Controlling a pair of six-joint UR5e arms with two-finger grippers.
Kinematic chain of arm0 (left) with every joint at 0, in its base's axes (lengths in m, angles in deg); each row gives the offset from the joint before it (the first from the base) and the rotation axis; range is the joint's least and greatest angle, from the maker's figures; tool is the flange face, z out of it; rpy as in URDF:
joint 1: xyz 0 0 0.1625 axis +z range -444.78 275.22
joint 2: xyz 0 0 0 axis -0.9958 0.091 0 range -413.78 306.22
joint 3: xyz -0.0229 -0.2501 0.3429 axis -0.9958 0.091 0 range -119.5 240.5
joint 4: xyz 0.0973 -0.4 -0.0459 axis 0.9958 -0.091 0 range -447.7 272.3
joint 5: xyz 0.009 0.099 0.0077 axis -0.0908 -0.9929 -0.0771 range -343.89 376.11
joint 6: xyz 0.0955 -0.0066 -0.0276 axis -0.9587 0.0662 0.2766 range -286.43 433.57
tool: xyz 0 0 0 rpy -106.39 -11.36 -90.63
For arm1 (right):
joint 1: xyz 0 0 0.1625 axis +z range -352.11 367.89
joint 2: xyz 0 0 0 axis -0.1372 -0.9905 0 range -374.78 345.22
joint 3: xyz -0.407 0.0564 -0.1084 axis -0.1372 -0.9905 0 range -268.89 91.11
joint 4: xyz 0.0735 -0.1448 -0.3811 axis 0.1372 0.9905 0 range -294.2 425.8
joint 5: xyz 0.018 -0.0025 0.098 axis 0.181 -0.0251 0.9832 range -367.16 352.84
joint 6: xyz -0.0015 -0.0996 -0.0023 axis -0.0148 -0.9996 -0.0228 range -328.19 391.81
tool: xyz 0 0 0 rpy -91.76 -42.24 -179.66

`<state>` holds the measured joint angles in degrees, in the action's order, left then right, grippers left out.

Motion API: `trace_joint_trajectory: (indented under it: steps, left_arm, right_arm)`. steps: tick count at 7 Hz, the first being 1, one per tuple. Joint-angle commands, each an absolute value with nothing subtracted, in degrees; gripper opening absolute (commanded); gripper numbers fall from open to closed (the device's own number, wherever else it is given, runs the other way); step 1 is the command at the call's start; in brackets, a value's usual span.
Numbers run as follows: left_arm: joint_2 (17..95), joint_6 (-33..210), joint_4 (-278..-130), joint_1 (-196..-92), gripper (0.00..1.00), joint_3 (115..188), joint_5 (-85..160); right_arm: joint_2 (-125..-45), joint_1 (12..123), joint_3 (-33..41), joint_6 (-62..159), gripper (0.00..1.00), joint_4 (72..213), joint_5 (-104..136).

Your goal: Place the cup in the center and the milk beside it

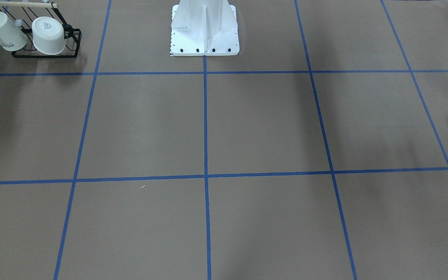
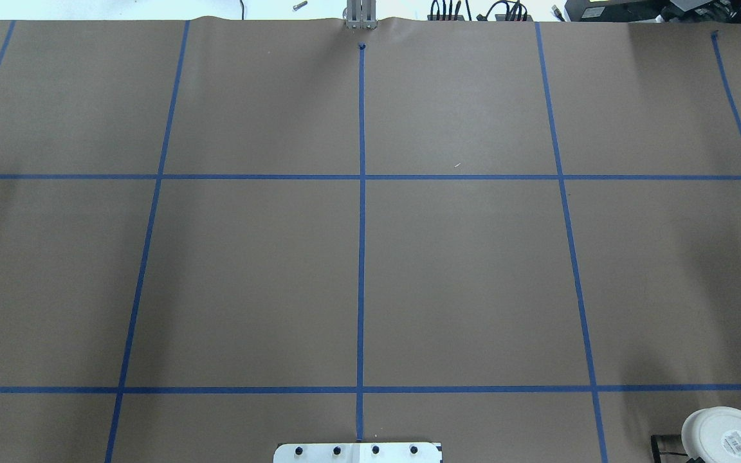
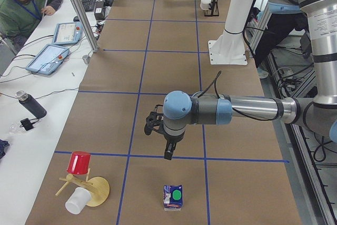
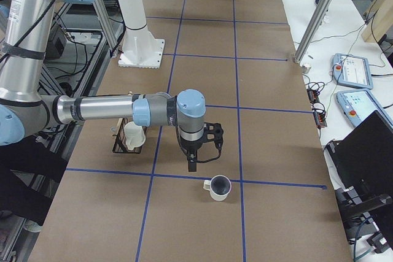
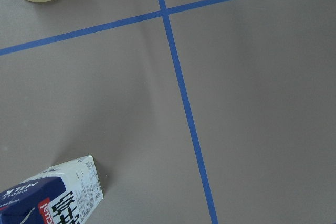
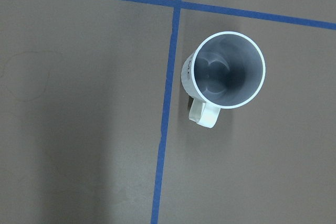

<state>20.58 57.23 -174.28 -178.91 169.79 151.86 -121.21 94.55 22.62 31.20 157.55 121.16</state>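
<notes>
The cup (image 4: pixel 218 187) was seen standing upright at the table's right end, well apart from the center (image 2: pixel 460 283). In the right wrist view it (image 6: pixel 223 74) stood just beside a blue tape line (image 6: pixel 167 98), close to a crossing of lines, with its grey inside exposed and its handle turned toward the line. The right gripper (image 4: pixel 192 165) was held above the table near the cup and apart from it. Since it was shown only in the side view, it could not be told whether its fingers were spread or closed.

The milk (image 3: pixel 173 197) was found at the table's left end, also well apart from the center, with its green cap in view. In the left wrist view only a corner of it (image 5: pixel 50 195) was caught at the lower left edge. The left gripper (image 3: pixel 167 154) was held above the table near the milk, not touching it, and its state could not be told either.

A black rack (image 1: pixel 47 48) holding a lettered mug (image 1: pixel 2 31) and a handleless cup (image 1: pixel 48 35) was seen beside the robot's right.
</notes>
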Motion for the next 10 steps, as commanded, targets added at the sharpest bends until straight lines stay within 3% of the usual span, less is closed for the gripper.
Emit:
trace_joint_trajectory:
  steps: [1, 5, 10]
  left_arm:
    - [20.58, 57.23, -174.28, -178.91, 0.98, 170.09, 151.99]
    - [21.81, 57.14, -174.45, -178.91, 0.98, 172.63, 151.63]
    - [32.23, 57.66, -180.47, -178.91, 0.98, 169.51, 152.16]
  right_arm:
    - [-121.22, 94.55, 22.56, 31.19, 1.00, 157.56, 121.16]
    - [-120.34, 94.55, 22.91, 31.19, 1.00, 157.39, 120.64]
    - [-115.85, 94.55, 22.64, 31.38, 1.00, 151.32, 123.60]
